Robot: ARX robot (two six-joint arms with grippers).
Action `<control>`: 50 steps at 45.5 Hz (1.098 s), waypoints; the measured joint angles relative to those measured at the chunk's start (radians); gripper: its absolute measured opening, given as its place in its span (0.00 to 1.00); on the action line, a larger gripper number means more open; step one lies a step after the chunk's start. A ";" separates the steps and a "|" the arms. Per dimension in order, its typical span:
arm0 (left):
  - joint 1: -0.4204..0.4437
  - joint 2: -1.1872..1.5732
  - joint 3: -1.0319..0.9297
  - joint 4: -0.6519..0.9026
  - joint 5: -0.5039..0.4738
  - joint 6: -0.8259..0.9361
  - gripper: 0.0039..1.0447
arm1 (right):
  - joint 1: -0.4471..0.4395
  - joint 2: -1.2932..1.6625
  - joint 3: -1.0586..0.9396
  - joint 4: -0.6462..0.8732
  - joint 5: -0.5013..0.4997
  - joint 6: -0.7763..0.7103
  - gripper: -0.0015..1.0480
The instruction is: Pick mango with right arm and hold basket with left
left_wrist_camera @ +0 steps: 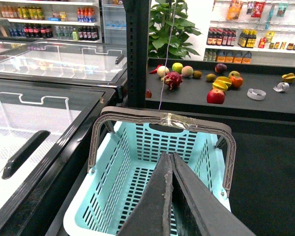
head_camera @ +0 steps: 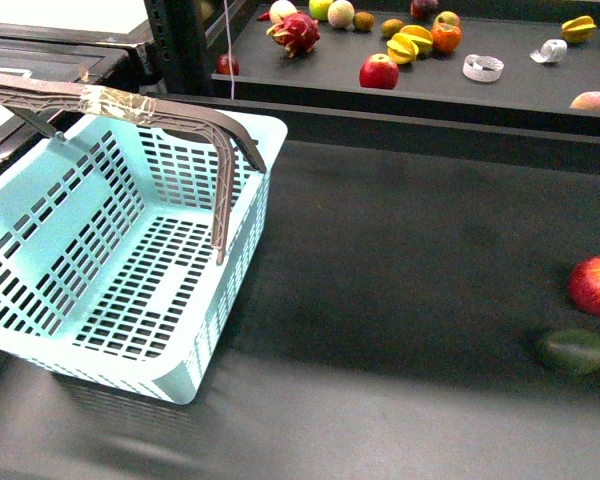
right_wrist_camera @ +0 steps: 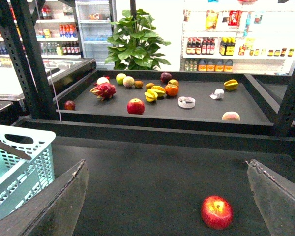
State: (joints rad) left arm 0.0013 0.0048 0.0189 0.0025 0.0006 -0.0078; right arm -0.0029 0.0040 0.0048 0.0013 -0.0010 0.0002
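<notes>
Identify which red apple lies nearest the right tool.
The apple on the near table, beside the green fruit; the others sit far back on the shelf.

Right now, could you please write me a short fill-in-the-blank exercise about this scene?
1. The basket is ___ of fruit.
2. The right fingers stand wide ___.
3. The left fingers are ___, with no gap between them.
4. The apple beside the dark green fruit is ___.
Missing words: empty; open; shut; red.
</notes>
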 joint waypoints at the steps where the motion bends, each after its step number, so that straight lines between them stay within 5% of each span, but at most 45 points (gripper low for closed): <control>1: 0.000 0.000 0.000 0.000 0.000 0.000 0.04 | 0.000 0.000 0.000 0.000 0.000 0.000 0.92; 23: 0.000 0.000 0.000 0.000 0.000 0.001 0.96 | 0.000 0.000 0.000 0.000 0.000 0.000 0.92; 29: -0.003 0.002 0.001 -0.005 -0.008 -0.009 0.94 | 0.000 0.000 0.000 0.000 0.000 0.000 0.92; 35: -0.082 0.153 0.006 0.036 -0.137 -0.354 0.94 | 0.000 0.000 0.000 0.000 0.000 0.000 0.92; 46: -0.123 0.793 0.090 0.571 -0.174 -0.649 0.94 | 0.000 0.000 0.000 0.000 0.000 0.000 0.92; 50: -0.137 1.229 0.214 0.814 -0.172 -0.744 0.94 | 0.000 0.000 0.000 0.000 0.000 0.000 0.92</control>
State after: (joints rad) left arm -0.1356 1.2335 0.2329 0.8165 -0.1715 -0.7517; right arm -0.0029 0.0040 0.0048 0.0013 -0.0010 0.0002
